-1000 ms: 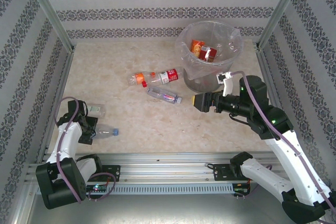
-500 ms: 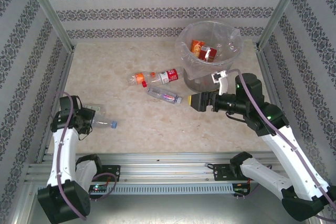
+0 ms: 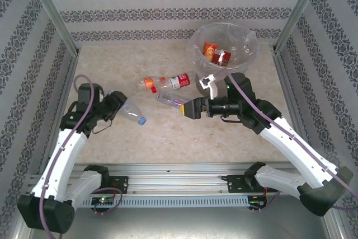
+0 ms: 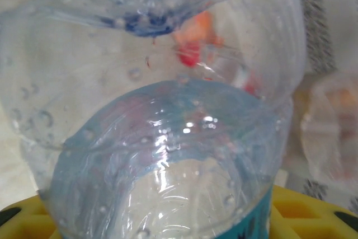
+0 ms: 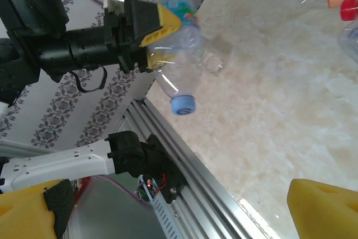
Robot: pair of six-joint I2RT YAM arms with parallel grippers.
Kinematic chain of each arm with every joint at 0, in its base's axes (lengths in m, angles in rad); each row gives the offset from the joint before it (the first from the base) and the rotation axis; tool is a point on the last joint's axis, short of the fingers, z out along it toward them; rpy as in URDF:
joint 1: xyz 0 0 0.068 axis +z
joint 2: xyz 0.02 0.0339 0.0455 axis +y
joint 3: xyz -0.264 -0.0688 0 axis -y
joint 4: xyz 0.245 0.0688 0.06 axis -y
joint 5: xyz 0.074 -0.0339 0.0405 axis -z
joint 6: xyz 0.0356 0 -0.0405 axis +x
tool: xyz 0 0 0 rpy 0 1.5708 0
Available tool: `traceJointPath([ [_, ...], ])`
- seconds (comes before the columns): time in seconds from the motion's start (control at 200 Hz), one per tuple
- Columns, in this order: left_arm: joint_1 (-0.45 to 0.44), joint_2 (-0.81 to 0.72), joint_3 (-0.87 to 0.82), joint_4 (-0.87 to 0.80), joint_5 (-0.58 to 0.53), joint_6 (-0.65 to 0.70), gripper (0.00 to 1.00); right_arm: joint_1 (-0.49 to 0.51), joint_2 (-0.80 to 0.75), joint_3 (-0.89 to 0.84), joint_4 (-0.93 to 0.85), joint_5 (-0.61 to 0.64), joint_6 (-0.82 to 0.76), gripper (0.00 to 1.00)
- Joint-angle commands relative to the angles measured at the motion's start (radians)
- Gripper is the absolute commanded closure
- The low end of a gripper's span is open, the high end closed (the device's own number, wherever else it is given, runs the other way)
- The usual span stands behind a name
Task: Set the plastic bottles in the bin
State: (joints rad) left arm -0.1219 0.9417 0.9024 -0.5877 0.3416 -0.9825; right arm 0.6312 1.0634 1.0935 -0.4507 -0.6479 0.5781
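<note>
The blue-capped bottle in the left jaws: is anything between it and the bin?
Yes: a red-labelled bottle, a smaller clear bottle and the right gripper lie between the blue-capped bottle and the bin.

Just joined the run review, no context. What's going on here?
The left gripper is shut on a clear plastic bottle with a blue cap, apparently held off the beige table. The right gripper is open, hovering beside a small clear bottle with a pink label that lies on the table. A clear bottle with a red label and red cap lies just beyond it. The round grey bin lined with clear plastic already holds red and orange packets.
</note>
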Motion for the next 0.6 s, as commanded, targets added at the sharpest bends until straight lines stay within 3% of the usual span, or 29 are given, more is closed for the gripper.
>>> traceJointPath([
  [0.0, -0.090, 0.067, 0.075, 0.196, 0.039, 0.011, 0.45, 0.040, 0.023, -0.014, 0.116, 0.009, 0.052, 0.02],
  [0.265, -0.270, 0.194, 0.146, 0.373, 0.033, -0.089, 0.43, 0.072, 0.064, -0.079, 0.289, 0.070, 0.166, 0.02],
  [0.595, -0.435, 0.307, 0.221, 0.481, 0.028, -0.153, 0.41, 0.076, 0.105, -0.068, 0.296, 0.119, 0.171, 0.03],
])
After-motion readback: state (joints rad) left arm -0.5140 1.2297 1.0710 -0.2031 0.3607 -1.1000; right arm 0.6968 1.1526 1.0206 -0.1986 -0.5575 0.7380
